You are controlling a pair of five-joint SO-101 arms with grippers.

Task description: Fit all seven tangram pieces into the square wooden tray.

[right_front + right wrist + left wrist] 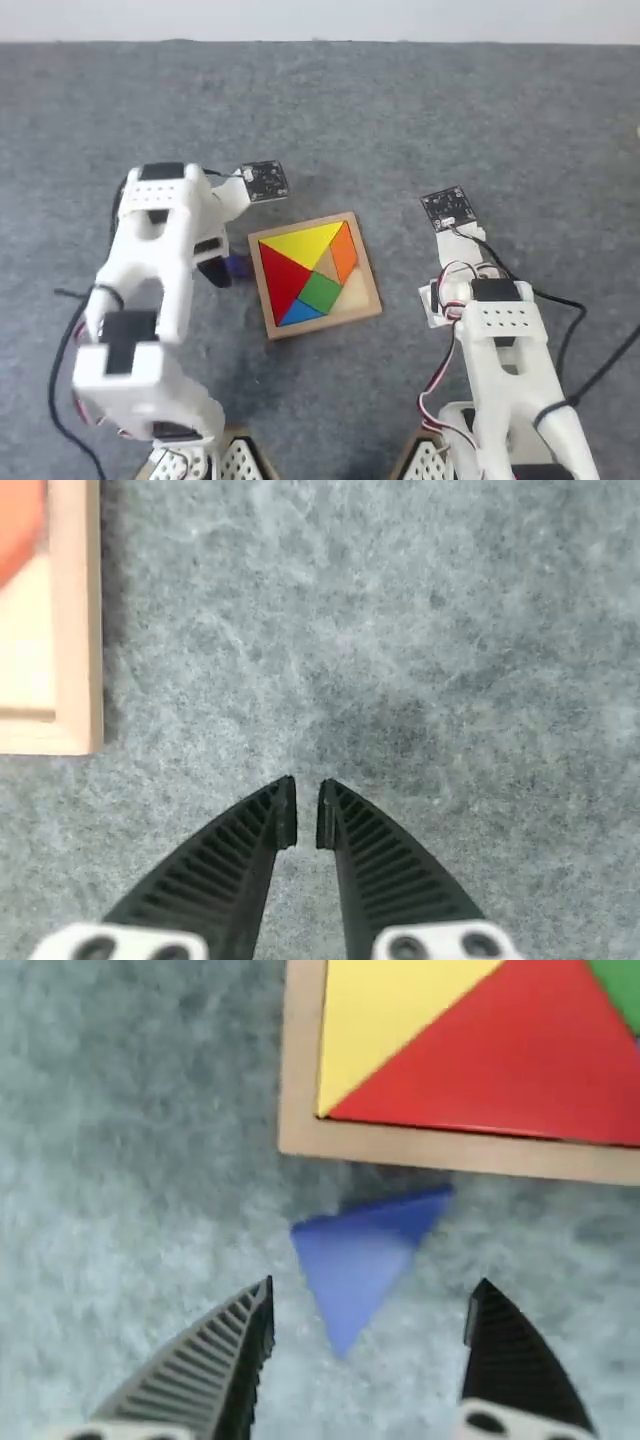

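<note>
- Your left arm (150, 270) rises closest to the overhead camera, bent over the grey carpet (450, 120) on the tray's left side. The left gripper (375, 1285) hangs with its jaws spread wide, one finger to each side of the loose blue triangle (365, 1255), and grips nothing.
- Your right arm (505, 330) stands on the tray's other side, apart from it. The right gripper (306, 785) has its jaws all but pressed together, with only a thin slit between them. It holds nothing and sits over bare carpet near one corner of the tray.
- You have the square wooden tray (360, 295) lying between the two arms, turned a little askew. Bare wood shows in its near right corner and in a small patch by the middle.
- Look in the tray's far part for the yellow triangle (300, 245). The red triangle (282, 280) lies against it along the left side.
- Against the far right edge sits the orange piece (345, 255), and the green square (320, 290) sits near the middle, touching the red triangle.
- At the tray's near edge, by its left corner, you'll find the small blue triangle (300, 313).
- Outside the tray, the loose blue triangle lies flat on the carpet, just beside the left rim.
</note>
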